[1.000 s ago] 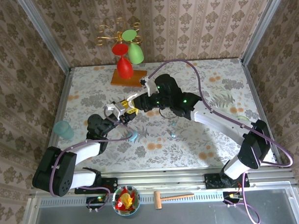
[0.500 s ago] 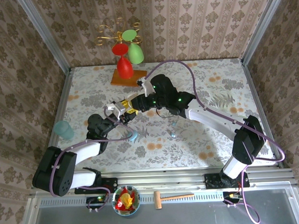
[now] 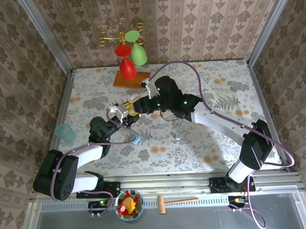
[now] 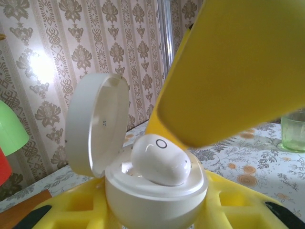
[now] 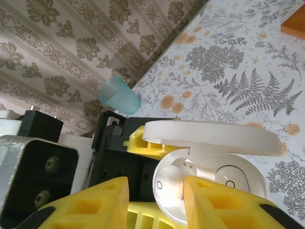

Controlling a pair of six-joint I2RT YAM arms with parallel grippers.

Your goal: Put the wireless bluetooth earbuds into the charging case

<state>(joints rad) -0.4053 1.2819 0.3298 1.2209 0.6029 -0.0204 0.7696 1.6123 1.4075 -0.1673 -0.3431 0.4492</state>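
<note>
The white charging case (image 4: pixel 157 195) stands open, its lid (image 4: pixel 97 124) swung up to the left. My left gripper (image 4: pixel 157 217) is shut on its base. A white earbud (image 4: pixel 159 160) lies tilted in one well. In the right wrist view the same earbud (image 5: pixel 167 183) sits in the case's left well and a second earbud (image 5: pixel 233 177) in the right one. My right gripper (image 5: pixel 157 205) hangs open over the case, one finger close beside the first earbud. From above, both grippers meet at the left gripper (image 3: pixel 124 115) and the right gripper (image 3: pixel 135 110).
A light blue case (image 3: pixel 136 140) lies just in front of the left gripper, and a tiny pale piece (image 3: pixel 176 138) sits on the floral table (image 3: pixel 204 148). A teal cup (image 3: pixel 64 131) stands at the left edge. A stand with red and green cups (image 3: pixel 131 60) is at the back.
The right arm shifted a little left toward the held case a second ago. Over the last half second almost nothing has moved.
</note>
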